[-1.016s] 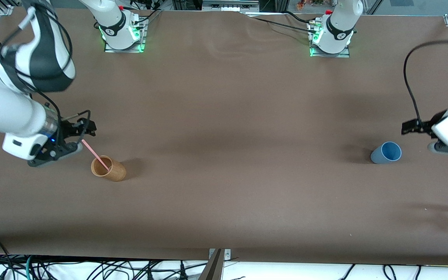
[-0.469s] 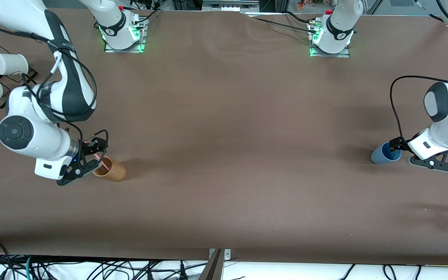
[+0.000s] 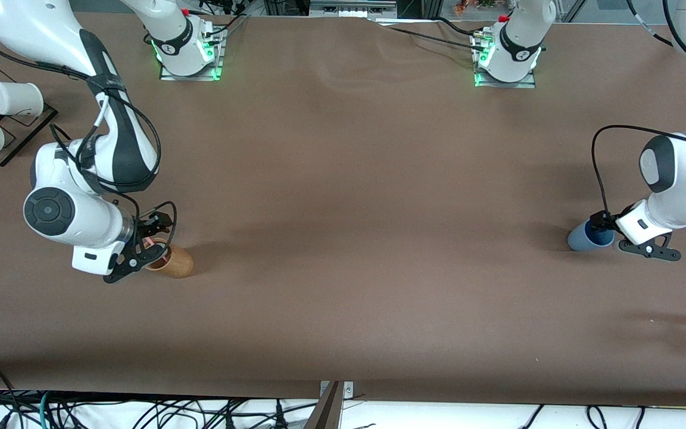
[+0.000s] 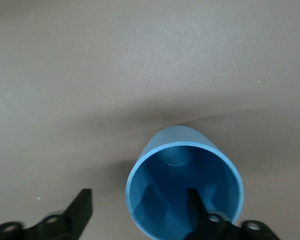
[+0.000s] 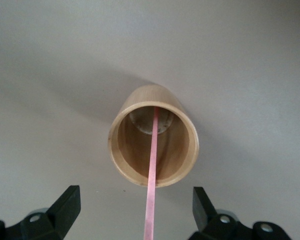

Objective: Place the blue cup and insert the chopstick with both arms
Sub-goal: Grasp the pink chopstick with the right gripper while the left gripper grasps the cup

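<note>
I have the left gripper (image 3: 610,233) low at the small matte blue cup (image 3: 587,237), which stands upright at the right edge of the front view, at the left arm's end of the table. In the left wrist view its jaws are spread wide and hold nothing: one finger (image 4: 196,210) sits inside the blue cup (image 4: 185,187), the other finger (image 4: 82,209) outside, so they straddle the wall and, I judge, only need to close.

At the left of the front view, the right gripper (image 3: 151,243) hangs over the brown wooden cup (image 3: 171,261). The thin pink chopstick (image 5: 152,180) leans in that cup, running straight up between the parted, empty fingers, not yet pinched.
</note>
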